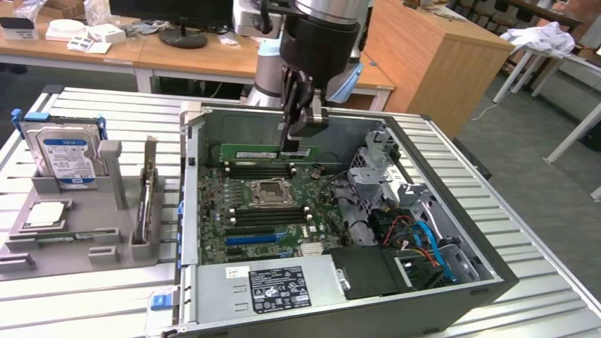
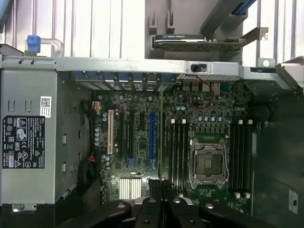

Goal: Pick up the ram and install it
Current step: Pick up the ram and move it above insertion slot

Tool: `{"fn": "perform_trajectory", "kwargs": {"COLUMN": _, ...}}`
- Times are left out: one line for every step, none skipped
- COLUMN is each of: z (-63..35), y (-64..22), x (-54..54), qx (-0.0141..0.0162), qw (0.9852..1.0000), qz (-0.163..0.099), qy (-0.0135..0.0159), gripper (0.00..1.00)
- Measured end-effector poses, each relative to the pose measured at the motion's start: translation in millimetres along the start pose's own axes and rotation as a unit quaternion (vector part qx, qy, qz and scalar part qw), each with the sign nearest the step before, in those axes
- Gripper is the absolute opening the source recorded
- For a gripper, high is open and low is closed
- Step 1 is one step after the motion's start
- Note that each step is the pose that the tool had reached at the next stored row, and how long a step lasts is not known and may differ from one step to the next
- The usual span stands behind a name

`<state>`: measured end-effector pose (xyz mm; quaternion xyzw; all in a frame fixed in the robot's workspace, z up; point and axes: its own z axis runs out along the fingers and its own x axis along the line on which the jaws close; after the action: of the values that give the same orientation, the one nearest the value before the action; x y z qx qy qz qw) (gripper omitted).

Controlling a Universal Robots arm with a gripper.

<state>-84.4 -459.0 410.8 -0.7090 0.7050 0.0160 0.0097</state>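
At the exterior view's left, a grey tray (image 1: 42, 245) holds a drive (image 1: 67, 158) and a CPU (image 1: 47, 213). Rightward, the open case (image 1: 441, 294) holds the motherboard (image 1: 314, 211); my jaws pinch the ram (image 1: 249, 150) above it. The wrist view shows the ram edge-on.
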Motion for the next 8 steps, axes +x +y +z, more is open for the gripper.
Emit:
{"fn": "perform_trajectory", "kwargs": {"z": 0.0, "y": -0.9, "x": 0.0, "qx": 0.0000, "qw": 1.0000, "qz": 0.000, "qy": 0.0000, "gripper": 0.11}}
{"fn": "perform_trajectory", "kwargs": {"z": 0.0, "y": -2.1, "x": 0.0, "qx": 0.0000, "qw": 1.0000, "qz": 0.000, "qy": 0.0000, "gripper": 0.11}}
{"fn": "perform_trajectory", "kwargs": {"z": 0.0, "y": -3.4, "x": 0.0, "qx": 0.0000, "qw": 1.0000, "qz": 0.000, "qy": 0.0000, "gripper": 0.11}}
{"fn": "perform_trajectory", "kwargs": {"z": 0.0, "y": -4.9, "x": 0.0, "qx": 0.0000, "qw": 1.0000, "qz": 0.000, "qy": 0.0000, "gripper": 0.11}}
{"fn": "perform_trajectory", "kwargs": {"z": 0.0, "y": -6.6, "x": 0.1, "qx": 0.0000, "qw": 1.0000, "qz": 0.000, "qy": 0.0000, "gripper": 0.11}}
{"fn": "perform_trajectory", "kwargs": {"z": -0.1, "y": -8.4, "x": 0.1, "qx": 0.0000, "qw": 1.0000, "qz": 0.000, "qy": 0.0000, "gripper": 0.11}}
{"fn": "perform_trajectory", "kwargs": {"z": -0.1, "y": -10.1, "x": 0.2, "qx": 0.0000, "qw": 1.0000, "qz": 0.000, "qy": 0.0000, "gripper": 0.11}}
{"fn": "perform_trajectory", "kwargs": {"z": -0.1, "y": -11.6, "x": 0.3, "qx": 0.0000, "qw": 1.0000, "qz": 0.000, "qy": 0.0000, "gripper": 0.11}}
